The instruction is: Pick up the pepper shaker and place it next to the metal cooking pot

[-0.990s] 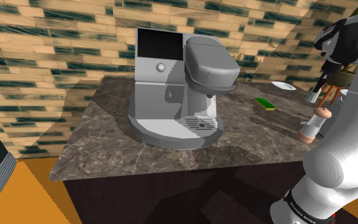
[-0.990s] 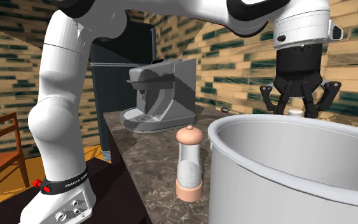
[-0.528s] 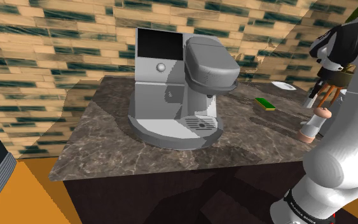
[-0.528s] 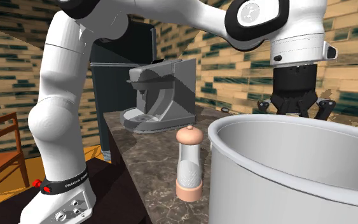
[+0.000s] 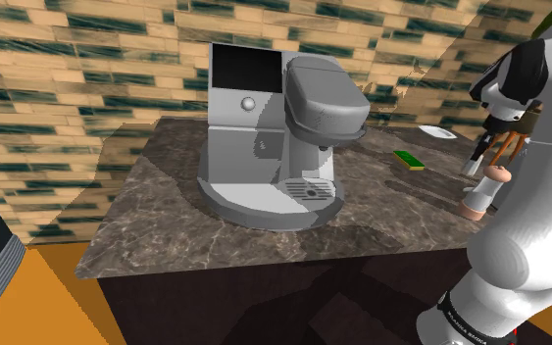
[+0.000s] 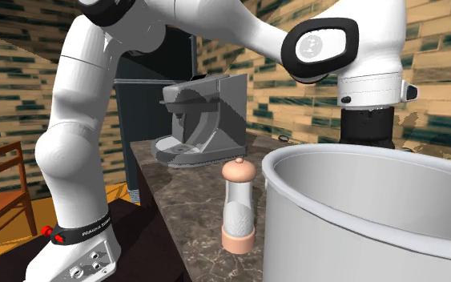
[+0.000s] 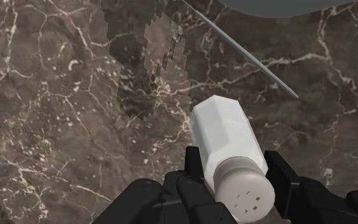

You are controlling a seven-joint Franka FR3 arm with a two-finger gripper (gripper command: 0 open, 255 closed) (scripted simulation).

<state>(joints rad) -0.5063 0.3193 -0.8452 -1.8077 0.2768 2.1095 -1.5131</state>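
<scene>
- Okay, wrist view: gripper (image 7: 234,156) is down over the shaker (image 7: 225,137), a white faceted body with a grey holed cap (image 7: 244,191). The black fingers (image 7: 279,175) are spread, one on each side of it and very close. No clasp can be made out. No label or print on the shaker.
- Same view: the shaker stands on the dark veined stone counter (image 7: 75,95). The grey pot (image 7: 279,6) is just beyond it, with a thin grey strip (image 7: 247,54) slanting across the stone between the two.
- Shoulder view: a big grey coffee machine (image 5: 283,147) sits mid-counter with a black panel on its upper back and no readable brand. Past it are a green sponge (image 5: 409,160) and a white plate (image 5: 437,131). A mill (image 5: 482,191) with a peach top and base stands at the counter's right end, hard against the white arm (image 5: 528,245), which blocks that corner.
- Same view: the black band (image 5: 465,319) low on the arm carries small white lettering, too small to read surely. A tan and teal brick wall (image 5: 68,78) runs behind.
- Second exterior view: the pot's rim and wall take up the near right and hide the gripper's lower part, so its black upper part shows above the rim. The mill stands upright just beside the pot, on this view's left.
- Same view: the coffee machine is farther back, a tall dark unit (image 6: 147,104) stands behind it, and a wooden chair (image 6: 3,192) is at lower left.
</scene>
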